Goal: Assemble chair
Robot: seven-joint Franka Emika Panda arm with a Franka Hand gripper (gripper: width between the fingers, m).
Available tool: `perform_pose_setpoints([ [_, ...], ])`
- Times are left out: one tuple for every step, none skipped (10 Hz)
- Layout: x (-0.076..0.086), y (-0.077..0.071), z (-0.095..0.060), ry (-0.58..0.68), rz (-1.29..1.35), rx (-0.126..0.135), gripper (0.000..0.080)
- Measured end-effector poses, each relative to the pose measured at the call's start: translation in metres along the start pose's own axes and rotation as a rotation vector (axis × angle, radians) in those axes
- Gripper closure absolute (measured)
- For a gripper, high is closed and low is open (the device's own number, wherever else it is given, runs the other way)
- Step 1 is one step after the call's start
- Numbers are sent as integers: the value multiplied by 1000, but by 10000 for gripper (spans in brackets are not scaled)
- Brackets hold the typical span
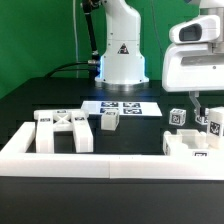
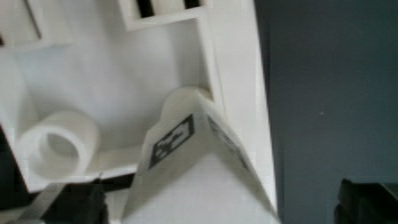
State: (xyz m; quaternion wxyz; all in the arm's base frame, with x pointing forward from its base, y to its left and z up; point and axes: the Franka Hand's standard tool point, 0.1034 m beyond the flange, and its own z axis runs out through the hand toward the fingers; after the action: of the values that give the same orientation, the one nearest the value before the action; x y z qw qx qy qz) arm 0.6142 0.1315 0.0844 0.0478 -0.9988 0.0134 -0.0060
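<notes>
The chair's loose white parts lie on the black table. A cross-braced frame (image 1: 62, 131) stands at the exterior view's left, with a small tagged block (image 1: 110, 120) beside it. At the right lie a tagged block (image 1: 178, 117), tagged posts (image 1: 212, 125) and a flat panel (image 1: 190, 146). My gripper (image 1: 198, 110) hangs low over the right group. In the wrist view my gripper (image 2: 217, 205) is open, with dark fingers (image 2: 71, 200) wide apart on either side of a tagged white post (image 2: 178, 140). The post stands on a white panel (image 2: 160, 60) next to a round peg (image 2: 63, 145).
The marker board (image 1: 122, 105) lies flat at the table's middle, in front of the robot base (image 1: 120, 55). A long low white border wall (image 1: 100, 160) runs along the front. Dark table (image 2: 329, 100) shows beside the panel.
</notes>
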Motion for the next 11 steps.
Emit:
perform_pose_setpoints([
  [0, 0, 0, 0, -45, -1, 151],
  [0, 1, 0, 0, -146, -1, 151],
  [0, 1, 0, 0, -218, -1, 151],
  [0, 2, 0, 0, -248, -1, 151],
  [0, 2, 0, 0, -250, -1, 151],
  [0, 2, 0, 0, -250, -1, 275],
  [0, 2, 0, 0, -250, -1, 413],
  [1, 2, 0, 0, -249, -1, 512],
  [1, 2, 0, 0, -244, -1, 512],
  [1, 2, 0, 0, -224, 0, 511],
  [1, 2, 0, 0, -217, 0, 511],
])
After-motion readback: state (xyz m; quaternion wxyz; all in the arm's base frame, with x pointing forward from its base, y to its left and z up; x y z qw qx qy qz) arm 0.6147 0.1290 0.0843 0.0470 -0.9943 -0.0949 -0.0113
